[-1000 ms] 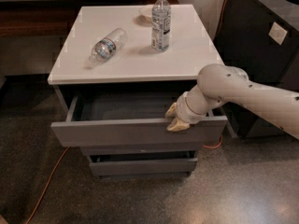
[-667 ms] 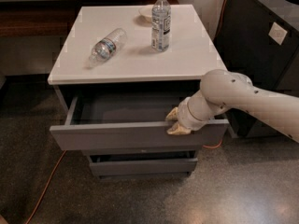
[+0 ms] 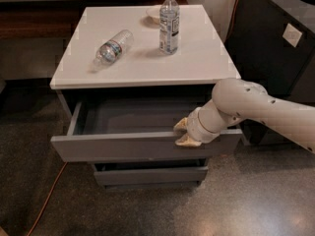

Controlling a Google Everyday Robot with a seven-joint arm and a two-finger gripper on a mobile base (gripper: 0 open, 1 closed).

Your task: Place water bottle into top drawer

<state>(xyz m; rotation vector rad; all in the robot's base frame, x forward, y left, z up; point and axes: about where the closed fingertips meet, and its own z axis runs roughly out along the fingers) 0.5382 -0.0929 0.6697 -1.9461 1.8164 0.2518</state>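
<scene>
The water bottle (image 3: 112,48), small and stubby with a blue-green label band, lies on its side on the left of the white cabinet top (image 3: 206,58). The top drawer (image 3: 123,146) below is pulled open and its inside looks empty. My gripper (image 3: 184,132) is at the right part of the drawer's front panel, one finger inside the rim and one outside, shut on the panel. It is well below and to the right of the bottle.
A taller, slimmer clear bottle (image 3: 169,23) stands upright at the back middle of the top, with a small bowl (image 3: 153,13) behind it. A black cabinet (image 3: 275,43) stands close on the right. An orange cable (image 3: 49,195) runs across the floor at the left.
The top drawer has slid further out toward the camera, with my gripper moving with its front panel. Both bottles have stayed in place.
</scene>
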